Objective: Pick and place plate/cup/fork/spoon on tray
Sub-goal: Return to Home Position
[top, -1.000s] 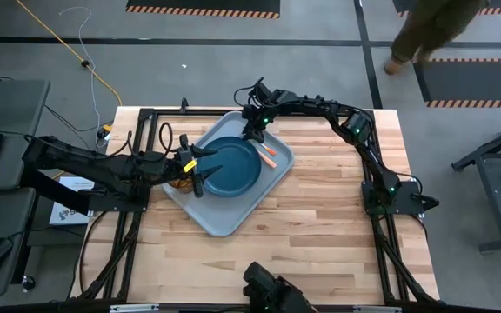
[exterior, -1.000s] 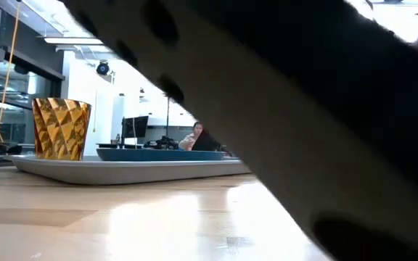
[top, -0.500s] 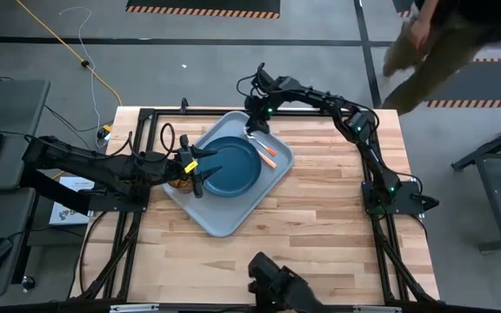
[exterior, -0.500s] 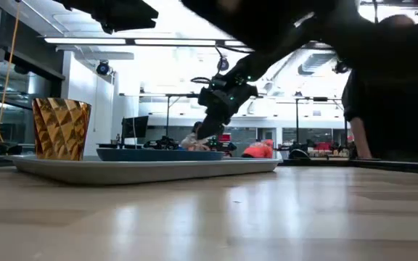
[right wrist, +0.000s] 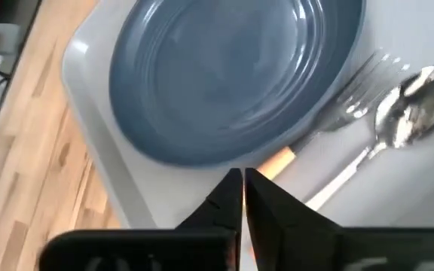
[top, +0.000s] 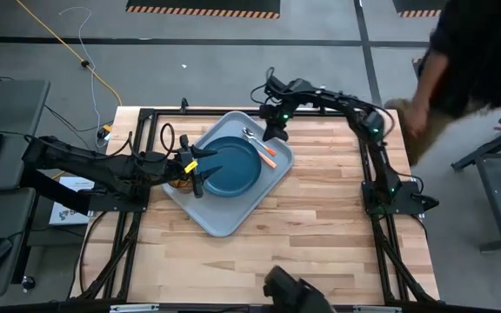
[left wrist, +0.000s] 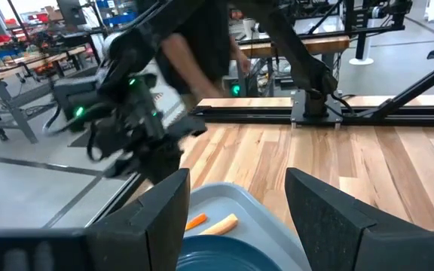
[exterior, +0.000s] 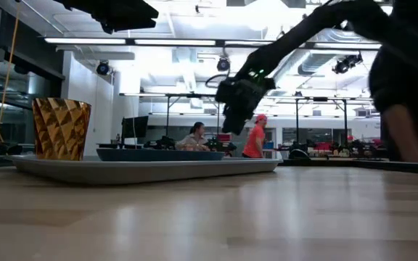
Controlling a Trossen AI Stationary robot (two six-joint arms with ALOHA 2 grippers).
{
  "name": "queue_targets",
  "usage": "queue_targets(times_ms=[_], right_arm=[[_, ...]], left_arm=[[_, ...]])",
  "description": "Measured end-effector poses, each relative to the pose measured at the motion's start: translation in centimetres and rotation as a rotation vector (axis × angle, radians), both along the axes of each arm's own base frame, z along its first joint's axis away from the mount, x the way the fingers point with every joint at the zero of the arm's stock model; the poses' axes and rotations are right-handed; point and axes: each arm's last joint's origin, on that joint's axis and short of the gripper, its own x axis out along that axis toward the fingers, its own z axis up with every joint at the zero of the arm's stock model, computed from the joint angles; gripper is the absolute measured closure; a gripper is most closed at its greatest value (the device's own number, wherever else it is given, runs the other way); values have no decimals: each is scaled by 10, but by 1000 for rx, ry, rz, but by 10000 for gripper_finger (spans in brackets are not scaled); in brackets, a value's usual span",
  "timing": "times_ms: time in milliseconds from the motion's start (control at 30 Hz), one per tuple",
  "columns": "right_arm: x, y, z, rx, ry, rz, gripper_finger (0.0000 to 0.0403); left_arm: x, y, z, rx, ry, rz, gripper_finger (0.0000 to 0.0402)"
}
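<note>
Right gripper (right wrist: 243, 184) clenched, empty, hangs above tray (top: 220, 222) corner. Fork (right wrist: 350, 102) and spoon (right wrist: 407, 109) lie just beneath it, plate (top: 230, 165) beyond. Left gripper (left wrist: 236, 192) released, empty, over plate's rim; cup (exterior: 62, 128) beside it.

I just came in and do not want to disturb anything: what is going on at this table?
A two-armed robot is setting tableware on a tray. The plate, cup, fork and spoon all lie on it already, fork and spoon beside the plate. The right gripper, shut and empty, hovers above the fork and spoon. The left gripper, open and empty, hangs over the plate's opposite side, near the cup.
</note>
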Motion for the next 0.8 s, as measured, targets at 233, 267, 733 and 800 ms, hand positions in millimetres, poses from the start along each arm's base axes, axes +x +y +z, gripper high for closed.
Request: queue_targets(times_ms=[233,267,733,800], right_arm=[[-52,41,28,-176,-133,-172,400],[-61,49,30,-197,-168,-220,400],[-81,160,47,-270,-782,-418,402],[-75,169,55,-258,-803,-409,402]], left_arm=[[-6,1,5,-21,-26,2,195],[-7,1,6,-27,-34,3,195],[-11,9,15,40,-82,40,195],[-12,10,15,62,-66,71,195]])
